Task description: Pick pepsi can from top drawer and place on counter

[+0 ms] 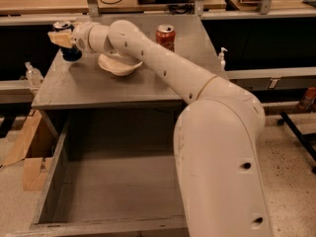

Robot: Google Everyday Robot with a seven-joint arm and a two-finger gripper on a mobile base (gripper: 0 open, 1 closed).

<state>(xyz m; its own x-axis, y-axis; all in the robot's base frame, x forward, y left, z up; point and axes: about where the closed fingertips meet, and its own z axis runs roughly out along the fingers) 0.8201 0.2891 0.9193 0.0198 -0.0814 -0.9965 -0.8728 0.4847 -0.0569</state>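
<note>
grey counter [113, 90] bears the pepsi can [72, 53] at its far-left corner, gripper [60, 37] against it, hold impossible to tell; placing seems nearly done, release and retreat next.

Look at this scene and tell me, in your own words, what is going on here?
A robot arm reaches across the grey counter to its far left corner, where the gripper is right at the pepsi can. The can appears to stand on the counter, out of the top drawer, which is pulled open below. Whether the gripper has let go cannot be told. A white bowl and a red can also sit on the counter.
</note>
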